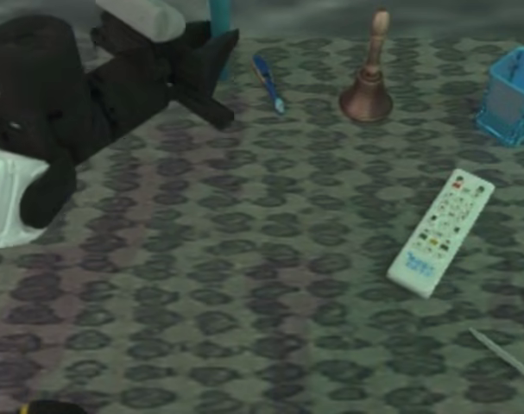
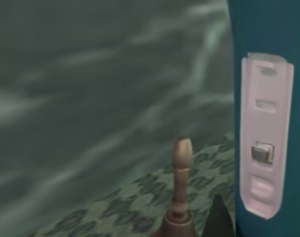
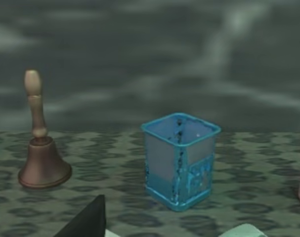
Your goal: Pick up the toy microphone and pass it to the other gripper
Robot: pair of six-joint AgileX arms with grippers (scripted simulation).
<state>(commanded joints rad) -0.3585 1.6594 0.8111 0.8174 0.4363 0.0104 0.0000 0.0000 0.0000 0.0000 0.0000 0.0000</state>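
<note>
The toy microphone [image 1: 219, 17] sits at the far edge of the table, left of centre, but the top view shows only a short stretch of its teal handle, the rest cut off by the frame; in the left wrist view the handle [image 2: 268, 123] fills one side close up, white switch strip facing the camera, its round head out of sight. The left arm reaches in over the table's far left, and the left gripper [image 1: 211, 73] has its black fingers next to that handle, the microphone still standing on the patterned table [image 1: 244, 285]. The right gripper [image 3: 93, 219] shows only as a dark fingertip at the edge of its own wrist view, so whether it is apart or together cannot be told. A white remote [image 1: 440, 232] lies right of centre. A blue cup [image 1: 511, 93] is cropped at the right edge. A brown bell [image 1: 367, 73] stands upright, far centre. A small blue stick [image 1: 268, 83] lies between the bell and the left gripper.
</note>
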